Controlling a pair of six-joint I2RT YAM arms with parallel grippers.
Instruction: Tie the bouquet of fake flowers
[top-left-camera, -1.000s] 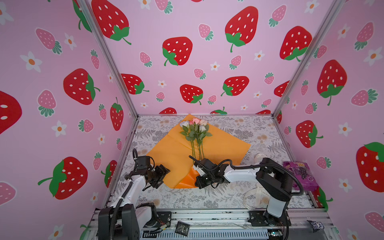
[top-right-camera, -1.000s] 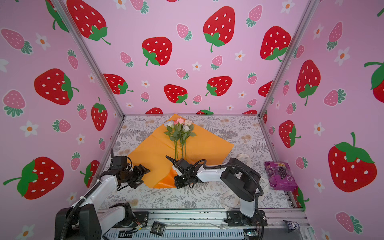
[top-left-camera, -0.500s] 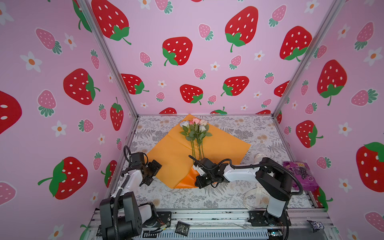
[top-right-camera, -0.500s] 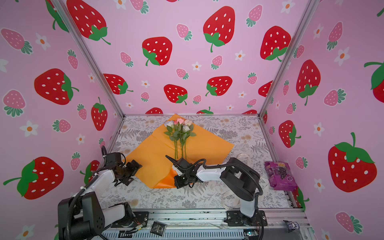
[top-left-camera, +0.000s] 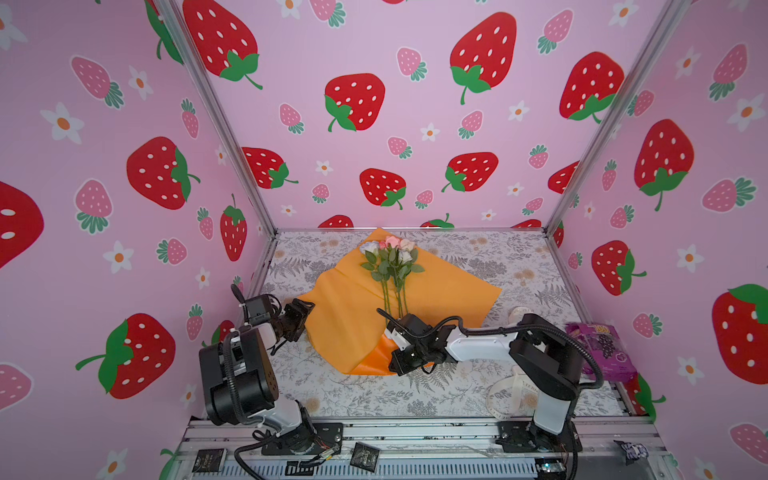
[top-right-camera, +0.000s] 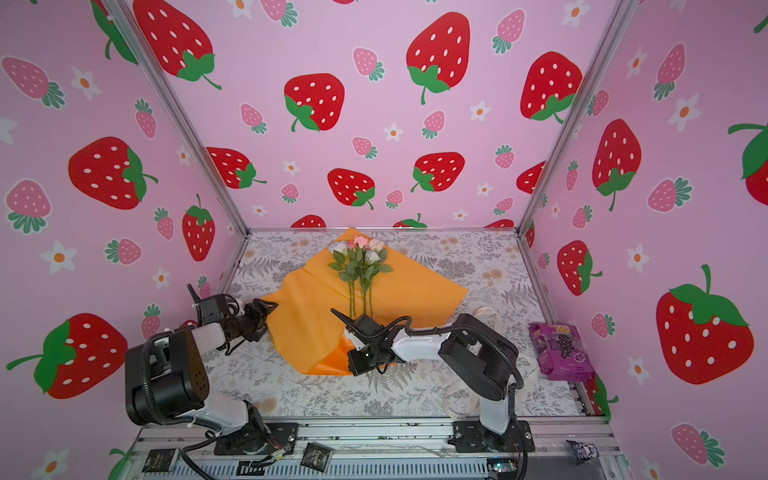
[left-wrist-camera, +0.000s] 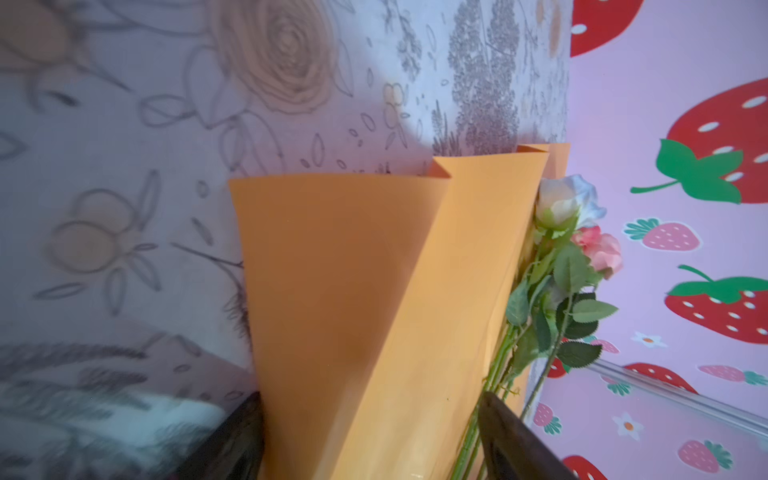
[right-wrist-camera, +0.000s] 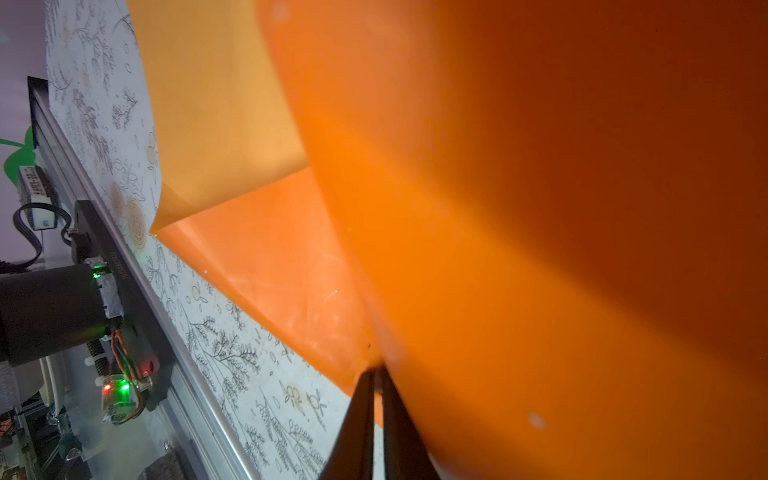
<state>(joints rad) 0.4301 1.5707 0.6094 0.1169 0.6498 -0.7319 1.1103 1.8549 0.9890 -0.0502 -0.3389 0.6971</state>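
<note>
Left hand (top-left-camera: 306, 316) shifted beside orange paper (top-left-camera: 353, 307).

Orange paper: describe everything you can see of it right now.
The orange paper is a thin, smooth sheet spread on the floral table, one corner toward the back wall. Its left part is folded over in a loose curl, a deeper orange face showing at the front. The bouquet lies on it, blooms rearward. The right end effector is shut on its front corner; the left end effector stands open astride the folded left edge.
</note>
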